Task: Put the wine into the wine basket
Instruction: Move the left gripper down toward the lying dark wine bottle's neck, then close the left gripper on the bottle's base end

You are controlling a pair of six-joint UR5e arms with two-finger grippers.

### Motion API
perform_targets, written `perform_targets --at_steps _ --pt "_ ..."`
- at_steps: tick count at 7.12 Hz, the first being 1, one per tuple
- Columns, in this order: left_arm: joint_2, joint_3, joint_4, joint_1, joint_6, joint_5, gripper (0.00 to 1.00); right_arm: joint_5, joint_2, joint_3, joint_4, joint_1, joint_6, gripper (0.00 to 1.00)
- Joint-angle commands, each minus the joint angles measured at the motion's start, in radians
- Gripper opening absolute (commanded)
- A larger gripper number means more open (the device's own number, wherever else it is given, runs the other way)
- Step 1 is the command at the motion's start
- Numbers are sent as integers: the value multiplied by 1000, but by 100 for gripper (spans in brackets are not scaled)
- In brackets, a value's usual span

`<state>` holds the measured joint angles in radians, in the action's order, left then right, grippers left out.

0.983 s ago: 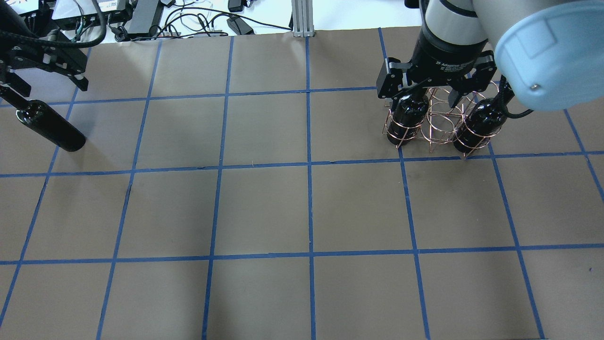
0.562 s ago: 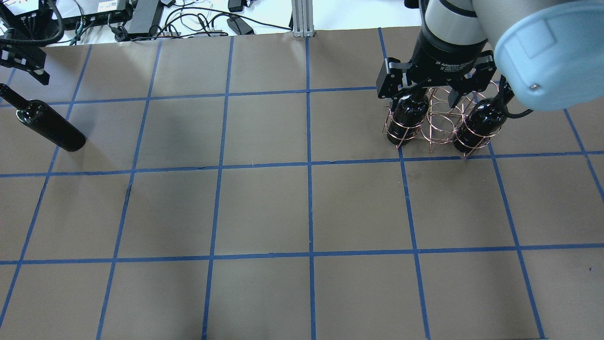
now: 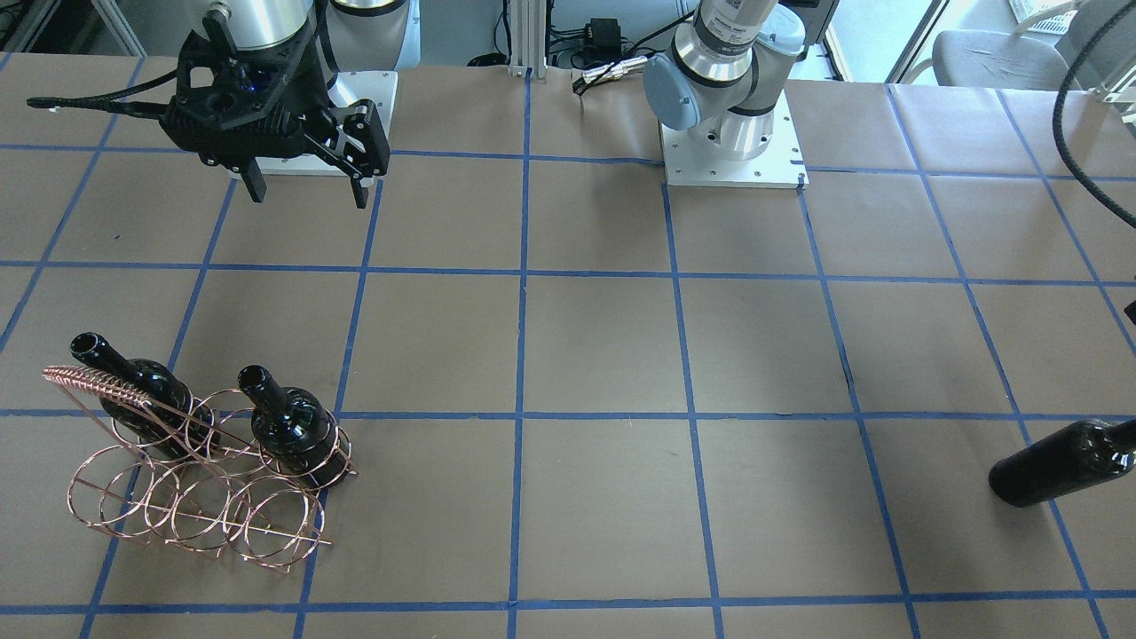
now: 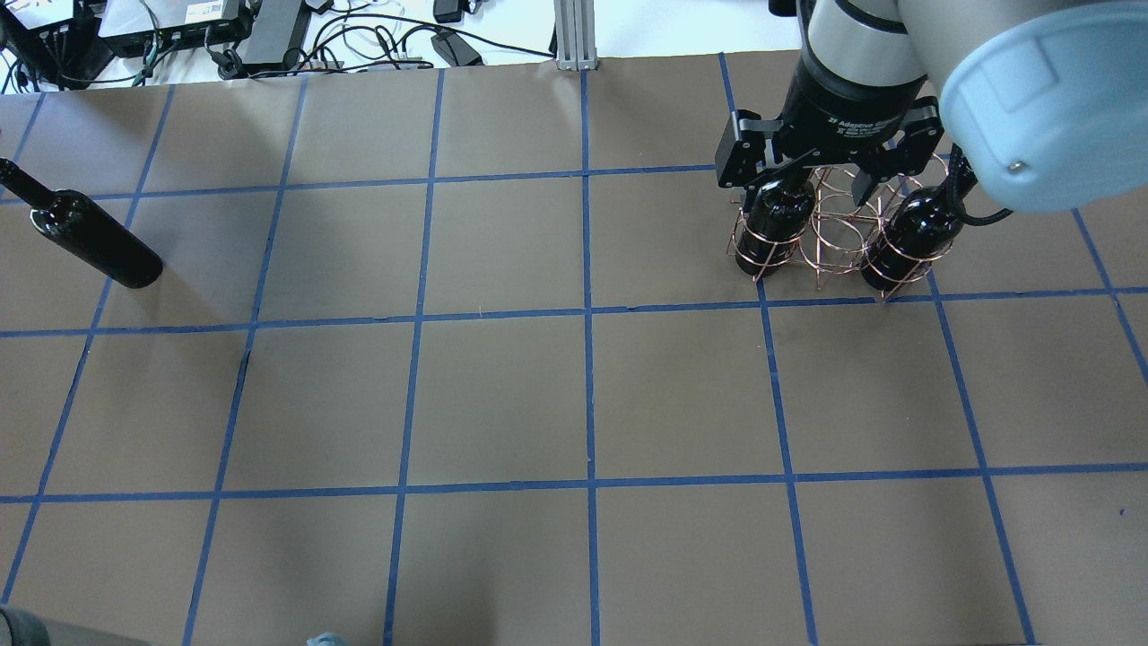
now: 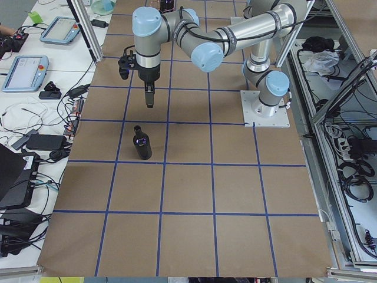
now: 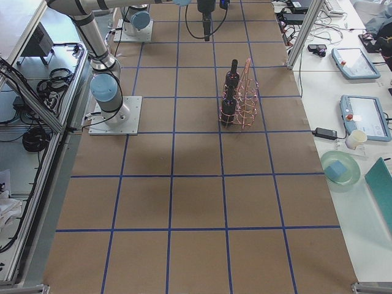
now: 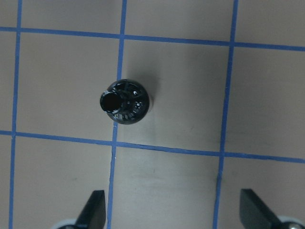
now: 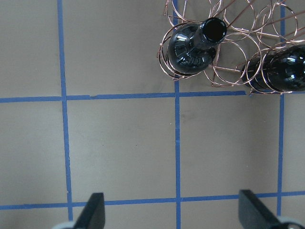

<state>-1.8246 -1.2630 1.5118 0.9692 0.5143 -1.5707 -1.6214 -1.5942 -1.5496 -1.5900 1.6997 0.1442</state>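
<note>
One loose wine bottle [image 4: 85,235] stands upright at the table's far left, also in the front view [image 3: 1061,461], the left side view [image 5: 141,144] and, mouth up, the left wrist view [image 7: 125,101]. My left gripper [image 7: 174,214] is open and empty, high above it and a little to one side. The copper wire wine basket [image 4: 839,235] [image 3: 195,497] [image 8: 228,71] holds two alike bottles [image 4: 776,220] [image 4: 915,238] in its end rings. My right gripper [image 4: 807,187] [image 3: 306,186] is open and empty, high beside the basket.
Cables and power bricks [image 4: 269,27] and an aluminium post [image 4: 571,36] lie past the far edge. The arm bases [image 3: 732,151] stand on the robot's side. A bench with tablets [image 5: 59,29] and a bowl [image 6: 340,168] runs along the table's far side.
My left gripper, which stood open by the loose bottle's neck, has pulled away and left the overhead view. The bottle stays standing in place. The right arm and basket have not moved.
</note>
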Motion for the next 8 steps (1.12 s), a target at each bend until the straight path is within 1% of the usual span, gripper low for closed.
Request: perform_targets --at_steps 1,2,3,4,6,7,8 --pt "-83 24 -54 -44 67 8 100 0 -1 -7 -1 -2 0 100" --pt "-119 24 -74 -44 67 9 100 0 -1 -7 -1 -2 0 100" --pt "-148 24 -134 -44 67 33 100 0 -1 -7 -1 -2 0 100" --pt "-171 24 -139 -44 66 50 100 0 -1 -7 -1 -2 0 100" --pt "-205 24 -192 -44 50 80 100 0 -1 -7 -1 -2 0 100" --pt "-217 22 -194 -44 32 107 100 0 -1 -7 -1 -2 0 100" --pt "-226 21 -194 -43 29 109 100 0 -1 -7 -1 -2 0 100"
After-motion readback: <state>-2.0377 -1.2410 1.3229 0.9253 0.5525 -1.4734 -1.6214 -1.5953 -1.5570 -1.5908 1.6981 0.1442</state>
